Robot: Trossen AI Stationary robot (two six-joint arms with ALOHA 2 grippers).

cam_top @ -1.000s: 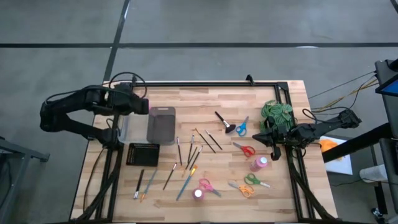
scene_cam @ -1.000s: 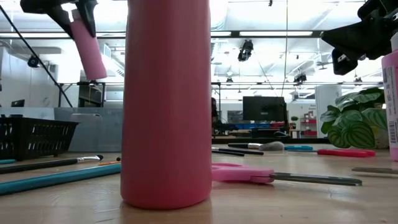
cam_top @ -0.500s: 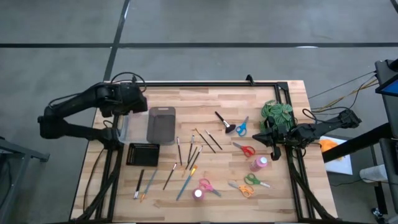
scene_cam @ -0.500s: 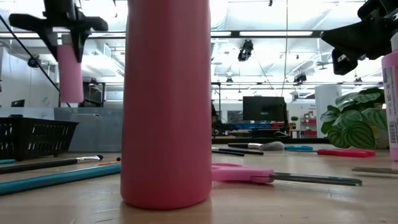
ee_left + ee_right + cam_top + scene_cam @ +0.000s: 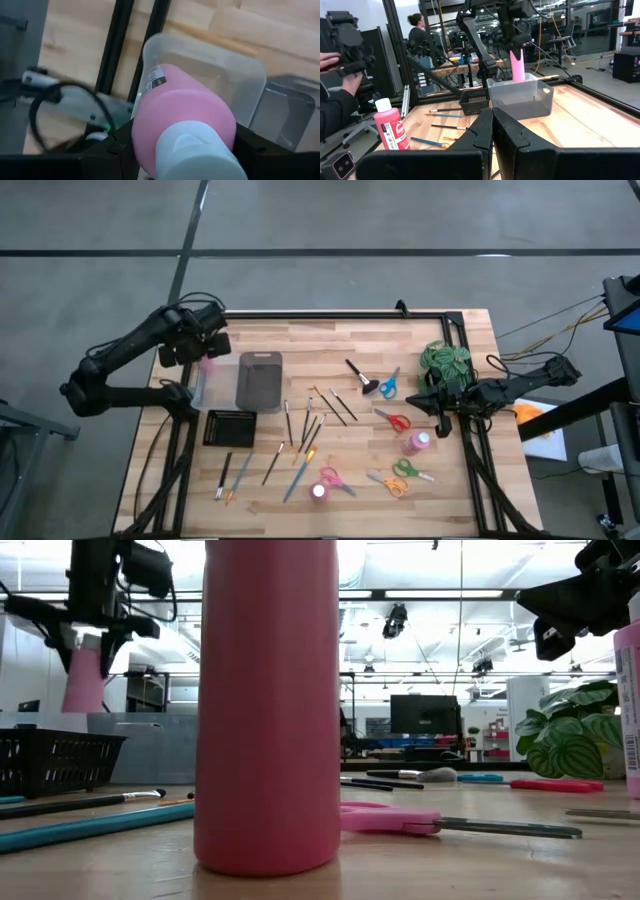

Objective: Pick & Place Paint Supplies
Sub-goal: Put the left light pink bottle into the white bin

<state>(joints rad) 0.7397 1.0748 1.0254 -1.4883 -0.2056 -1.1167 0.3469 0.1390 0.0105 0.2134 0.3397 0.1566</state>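
My left gripper (image 5: 203,352) holds a pink bottle (image 5: 83,681) with a white cap (image 5: 200,152), above the clear bin (image 5: 220,75) at the table's far left. The bottle's lower end is at about the bin's rim. Two more pink bottles stand on the table, one at the right (image 5: 418,443) and one near the front edge (image 5: 319,491). Several thin brushes (image 5: 310,425) and a stubby black brush (image 5: 358,375) lie mid-table. My right gripper (image 5: 492,127) waits shut beside the plant (image 5: 447,365). My left gripper pinches the bottle's upper body just below the cap (image 5: 145,135) between its two fingers (image 5: 122,147), one on each side. The fingers come from above, pointing down. The bottle hangs cap up, nearly upright, with its base (image 5: 518,77) at the clear bin's rim.
A grey bin (image 5: 259,380) stands right of the clear one, with a black basket (image 5: 230,427) nearer the front. Scissors in blue (image 5: 388,383), red (image 5: 393,420), pink (image 5: 333,478) and green (image 5: 405,472) lie on the right half. A person (image 5: 340,95) shows beyond the table.
My left gripper has swung from beside the grey bin toward the table's left edge and come down over the clear bin. The bottle, tilted a second ago, now hangs nearly upright and lower.
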